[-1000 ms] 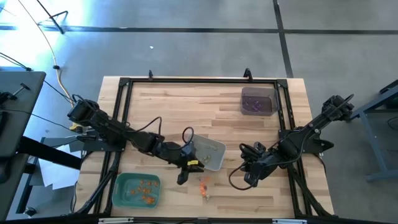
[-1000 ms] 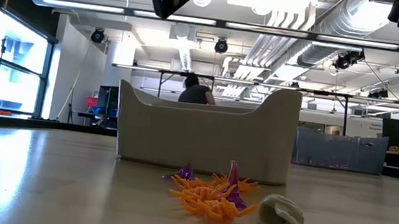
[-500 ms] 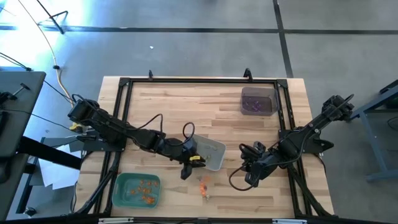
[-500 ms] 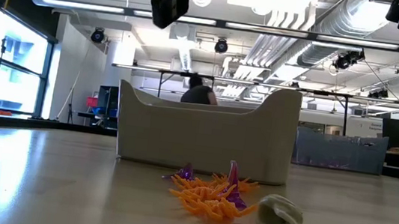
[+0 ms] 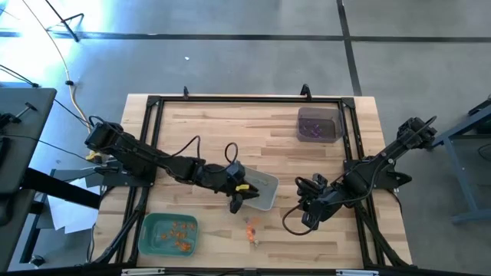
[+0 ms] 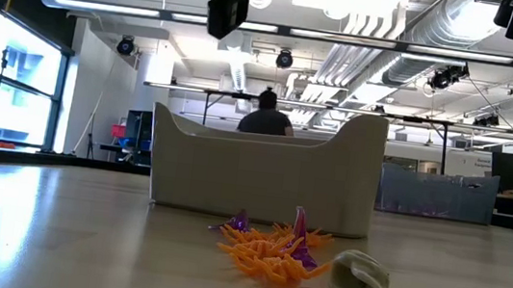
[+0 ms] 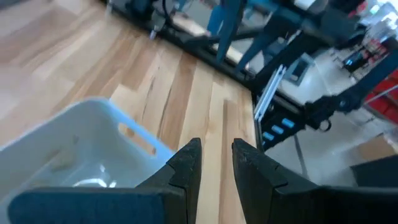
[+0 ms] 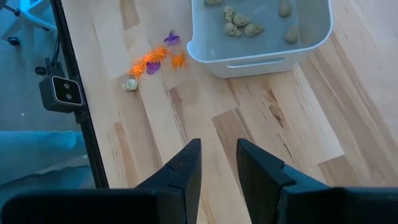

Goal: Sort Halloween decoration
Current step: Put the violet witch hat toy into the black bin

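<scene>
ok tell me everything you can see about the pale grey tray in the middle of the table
The pale grey tray is a shallow rectangular tub of plastic-looking material with rounded corners and a slot handle in its side wall. It sits upright and flat on the wooden table, near its middle. Inside lie several small whitish-beige skull-like trinkets. The left tool hangs above its corner, not touching it.

Wooden slatted table (image 5: 199,130) bordered by a black metal frame (image 5: 245,100). Grey tray (image 5: 265,186) sits near the table centre. Dark tray (image 5: 319,124) at roughly 1 o'clock from it, well apart, near the far edge. Green tray (image 5: 156,225) at roughly 8 o'clock, by the near edge. In the low view, a person (image 6: 266,116) shows in the room beyond the grey tray. A small camera (image 8: 65,92) is mounted on the frame rail.
</scene>
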Tool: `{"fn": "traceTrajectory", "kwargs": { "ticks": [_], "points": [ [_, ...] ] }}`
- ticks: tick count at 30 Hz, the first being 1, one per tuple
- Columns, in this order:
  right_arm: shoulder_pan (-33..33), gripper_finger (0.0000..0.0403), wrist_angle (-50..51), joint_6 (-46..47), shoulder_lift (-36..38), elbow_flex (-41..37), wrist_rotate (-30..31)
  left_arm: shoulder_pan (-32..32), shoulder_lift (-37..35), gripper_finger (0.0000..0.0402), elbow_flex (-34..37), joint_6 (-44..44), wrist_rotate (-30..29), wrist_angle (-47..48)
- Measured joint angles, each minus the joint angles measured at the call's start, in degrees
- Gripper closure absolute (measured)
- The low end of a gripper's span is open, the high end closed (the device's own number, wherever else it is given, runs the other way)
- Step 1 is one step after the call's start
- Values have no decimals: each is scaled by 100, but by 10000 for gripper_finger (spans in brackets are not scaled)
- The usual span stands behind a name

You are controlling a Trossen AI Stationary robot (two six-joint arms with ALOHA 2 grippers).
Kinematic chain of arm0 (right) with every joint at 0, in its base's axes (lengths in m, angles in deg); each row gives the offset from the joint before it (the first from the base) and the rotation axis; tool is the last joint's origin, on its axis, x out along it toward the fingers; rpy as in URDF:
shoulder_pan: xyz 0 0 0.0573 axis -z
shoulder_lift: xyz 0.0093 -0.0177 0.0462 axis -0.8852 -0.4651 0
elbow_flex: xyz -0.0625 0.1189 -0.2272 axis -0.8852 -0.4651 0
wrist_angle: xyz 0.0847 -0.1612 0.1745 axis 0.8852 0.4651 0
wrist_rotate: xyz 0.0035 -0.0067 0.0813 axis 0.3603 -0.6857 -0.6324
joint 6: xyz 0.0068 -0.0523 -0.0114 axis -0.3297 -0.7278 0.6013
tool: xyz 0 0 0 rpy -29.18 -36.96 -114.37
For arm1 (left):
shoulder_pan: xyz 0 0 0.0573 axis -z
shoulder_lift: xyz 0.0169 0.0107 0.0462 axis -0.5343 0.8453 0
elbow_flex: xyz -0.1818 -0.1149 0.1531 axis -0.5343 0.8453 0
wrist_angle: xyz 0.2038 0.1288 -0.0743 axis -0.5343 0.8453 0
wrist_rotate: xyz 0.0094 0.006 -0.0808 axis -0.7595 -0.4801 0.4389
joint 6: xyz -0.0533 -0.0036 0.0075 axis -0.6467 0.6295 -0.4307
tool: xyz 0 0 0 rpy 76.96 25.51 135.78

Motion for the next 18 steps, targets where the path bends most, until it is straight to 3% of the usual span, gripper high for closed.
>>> {"fn": "traceTrajectory", "kwargs": {
  "ticks": [6, 13, 18],
  "points": [
    [0, 309, 5, -30, 0, 2, 0, -151, 0, 326, 0, -2, -192, -662],
    [0, 309, 20, 7, 0, 2, -1, -226, 0, 326, 0, -554, -154, -673],
    [0, 309, 20, 171, 0, 2, -72, -252, 0, 326, -9, -735, 828, -852]
  ]
}}
